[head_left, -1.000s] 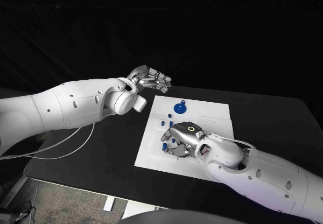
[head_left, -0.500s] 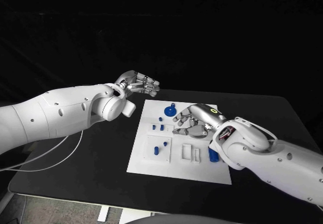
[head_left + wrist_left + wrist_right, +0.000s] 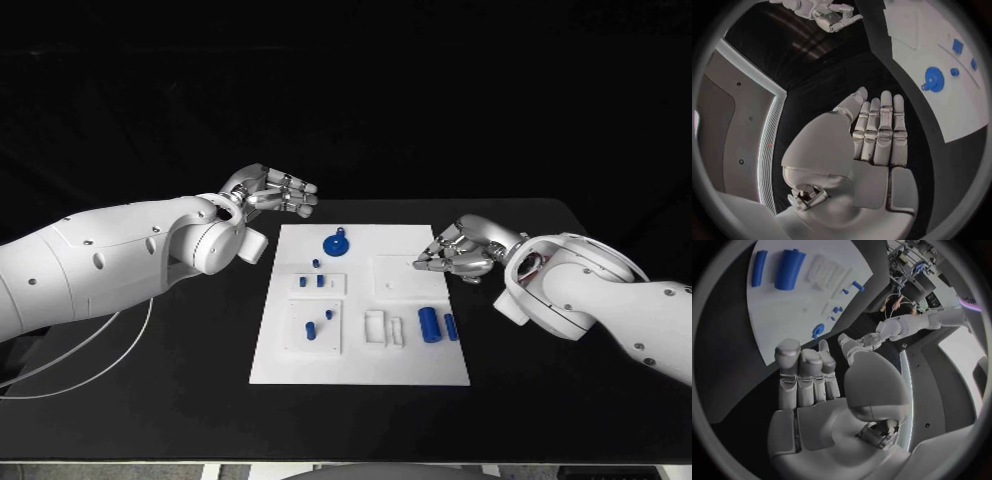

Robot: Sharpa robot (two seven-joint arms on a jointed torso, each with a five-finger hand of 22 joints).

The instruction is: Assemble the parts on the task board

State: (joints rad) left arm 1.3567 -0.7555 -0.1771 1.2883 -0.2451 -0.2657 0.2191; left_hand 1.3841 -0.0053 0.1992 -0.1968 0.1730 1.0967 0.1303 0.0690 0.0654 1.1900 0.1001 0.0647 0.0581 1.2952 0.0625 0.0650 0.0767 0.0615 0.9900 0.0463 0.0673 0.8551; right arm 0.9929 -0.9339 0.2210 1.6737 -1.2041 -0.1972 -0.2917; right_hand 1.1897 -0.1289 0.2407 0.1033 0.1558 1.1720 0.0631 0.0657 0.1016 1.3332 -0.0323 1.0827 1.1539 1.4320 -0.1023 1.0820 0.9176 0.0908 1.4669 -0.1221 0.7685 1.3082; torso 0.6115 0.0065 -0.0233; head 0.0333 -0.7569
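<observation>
Both hands are empty: the left hand (image 3: pixel 271 192) hovers beyond the task board (image 3: pixel 361 370), fingers extended (wrist view), while the right hand (image 3: pixel 454 255) curls at the board's right edge.

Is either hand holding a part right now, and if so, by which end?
Nothing is held. The left hand hangs off the task board, fingers straight and bare. The right hand sits at the board's edge with its palm bare.

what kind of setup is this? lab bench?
Likely a robot lab test bench: a black table holding only a white task board with small blue parts, dark backdrop behind. Left hand and right hand hold nothing.
</observation>
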